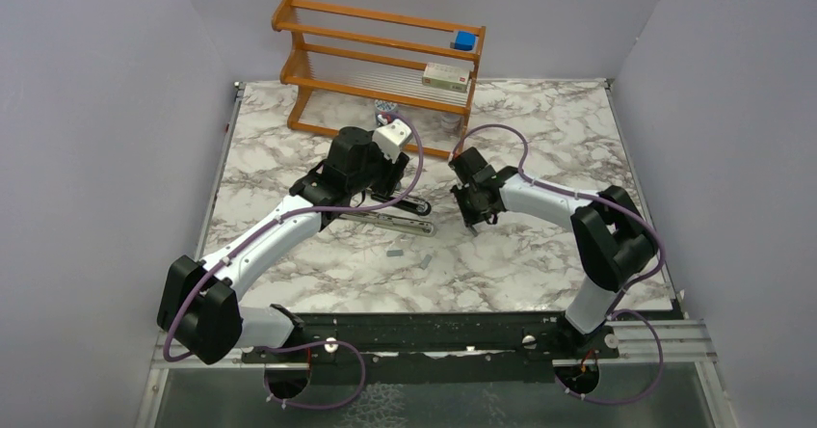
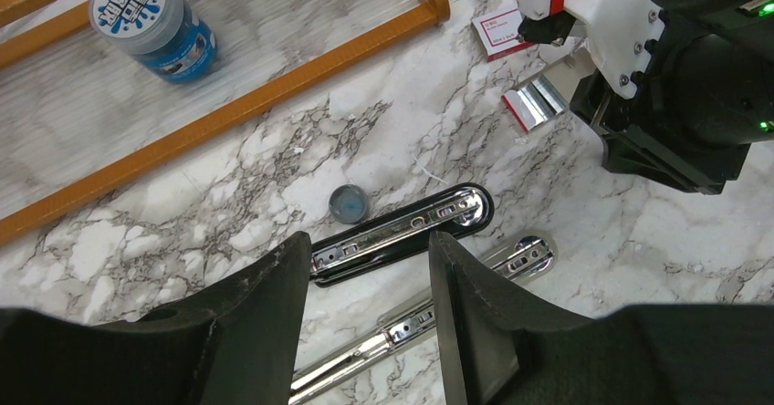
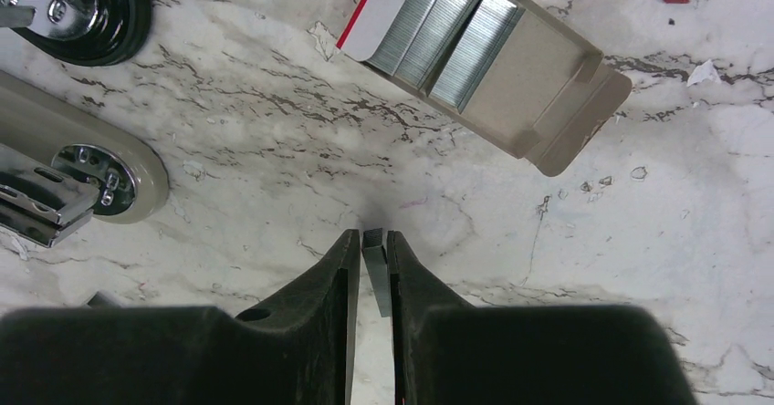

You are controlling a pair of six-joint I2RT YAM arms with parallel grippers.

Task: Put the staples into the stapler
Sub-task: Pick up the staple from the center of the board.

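A short, flat, silvery-grey strip of staples (image 3: 374,264) stands pinched on edge between the black fingers of the right gripper (image 3: 371,236). The gripper is clenched on it just above the middle of the marble-patterned table (image 1: 540,254).

Just to the left lies the stapler (image 2: 402,232), swung apart. Its slim black bar with rounded ends cradles a bright metal channel, and a second, beige-grey stapler angles away beside it. The left gripper (image 2: 370,238) hangs over the stapler with its jaws spread wide, the beige-grey stapler running between them.

Beyond the right gripper sits a beige cardboard tray (image 3: 548,86) holding ribbed blocks of packed staples (image 3: 447,31).

Toward the far edge stand an orange wooden rack (image 1: 376,42) and a round blue-labelled jar (image 2: 151,22). A small grey disc (image 2: 348,203) lies by the stapler.
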